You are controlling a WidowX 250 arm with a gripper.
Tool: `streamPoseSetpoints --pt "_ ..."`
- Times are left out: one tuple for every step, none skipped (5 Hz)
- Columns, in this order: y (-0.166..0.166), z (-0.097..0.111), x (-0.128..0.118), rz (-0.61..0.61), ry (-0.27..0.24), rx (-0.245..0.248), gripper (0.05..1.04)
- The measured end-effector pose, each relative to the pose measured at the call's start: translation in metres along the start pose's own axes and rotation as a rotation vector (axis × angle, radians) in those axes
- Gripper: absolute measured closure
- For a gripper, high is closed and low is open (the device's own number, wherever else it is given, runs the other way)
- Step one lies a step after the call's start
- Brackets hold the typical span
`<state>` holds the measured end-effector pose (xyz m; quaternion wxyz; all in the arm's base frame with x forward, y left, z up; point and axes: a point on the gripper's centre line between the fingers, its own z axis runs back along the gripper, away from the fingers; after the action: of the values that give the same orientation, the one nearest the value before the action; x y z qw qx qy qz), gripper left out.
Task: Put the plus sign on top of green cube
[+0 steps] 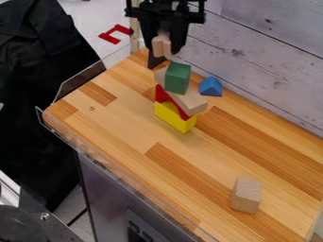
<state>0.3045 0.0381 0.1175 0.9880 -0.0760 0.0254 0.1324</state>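
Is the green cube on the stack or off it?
On: the green cube rests on the long wooden block, above the red arch.

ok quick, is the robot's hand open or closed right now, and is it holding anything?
The hand is closed on a light wood piece, up above the green cube.

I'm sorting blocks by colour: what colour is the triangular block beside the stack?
The block is blue, as the camera view shows.

Green cube [178,78] matt; tabletop [120,123] smooth wood; wall [271,61] wood.
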Motion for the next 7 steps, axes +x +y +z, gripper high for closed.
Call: streamPoseSetpoints --pt "-0.008 -0.002 -0.002 -0.027 0.007 -0.002 0.623" --pt "-0.015 -0.005 -0.004 -0.038 0.024 0.000 0.623" --pt "-0.019 -0.011 -0.005 -0.037 0.048 0.004 0.623" --pt "-0.021 -0.018 -0.004 -0.034 0.071 0.014 0.623" --pt "-0.020 -0.021 -0.003 -0.023 0.088 0.015 0.565" --pt "-0.019 -0.022 0.000 -0.018 0.101 0.026 0.254" --pt "-0.018 -0.022 0.000 -0.002 0.101 0.036 0.083"
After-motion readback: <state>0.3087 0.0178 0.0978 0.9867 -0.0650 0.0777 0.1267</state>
